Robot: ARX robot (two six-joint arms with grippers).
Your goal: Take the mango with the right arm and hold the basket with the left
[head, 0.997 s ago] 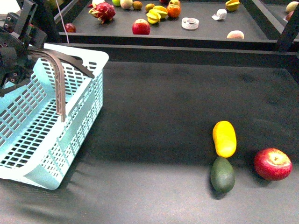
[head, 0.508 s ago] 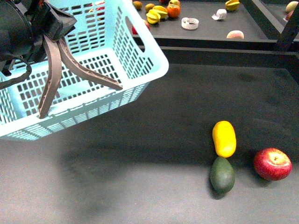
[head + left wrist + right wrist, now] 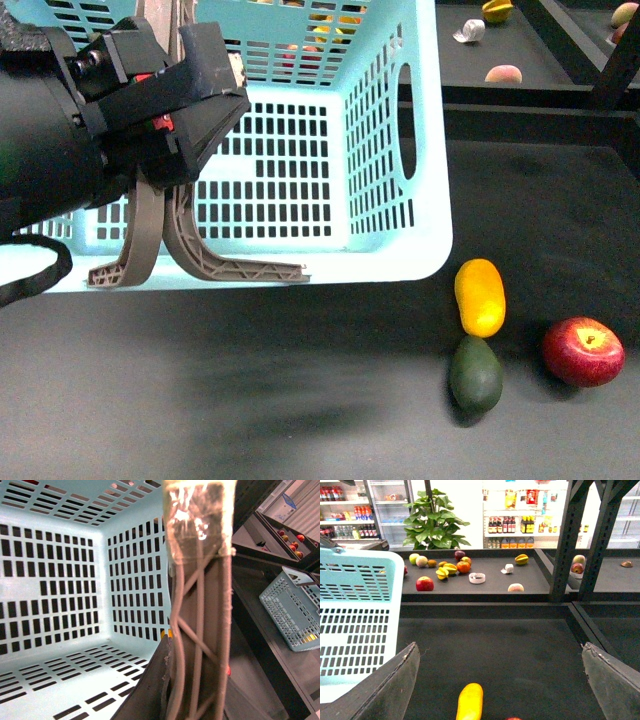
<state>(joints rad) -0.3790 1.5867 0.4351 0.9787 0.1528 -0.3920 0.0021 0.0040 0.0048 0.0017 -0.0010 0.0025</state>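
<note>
The light blue basket (image 3: 428, 228) hangs tilted above the dark table, and its lower corner is just left of the mango (image 3: 480, 296). My left gripper (image 3: 165, 140) is shut on the basket's rim. In the left wrist view the closed fingers fill the middle, with the basket's slotted inside (image 3: 60, 580) behind. My right gripper (image 3: 500, 680) is open and empty, out of the front view. The yellow mango (image 3: 470, 702) lies on the table between its spread fingers (image 3: 385, 690), beyond their tips.
A dark green avocado (image 3: 475, 374) touches the mango's near end and a red apple (image 3: 583, 351) lies to its right. A raised back shelf (image 3: 485, 587) carries several loose fruits. Black frame posts (image 3: 567, 540) stand at the right. Another blue basket (image 3: 292, 607) sits on a side shelf.
The left arm has lifted the basket off the table and carried it right, up to the mango. The mango, avocado and apple have not moved.
</note>
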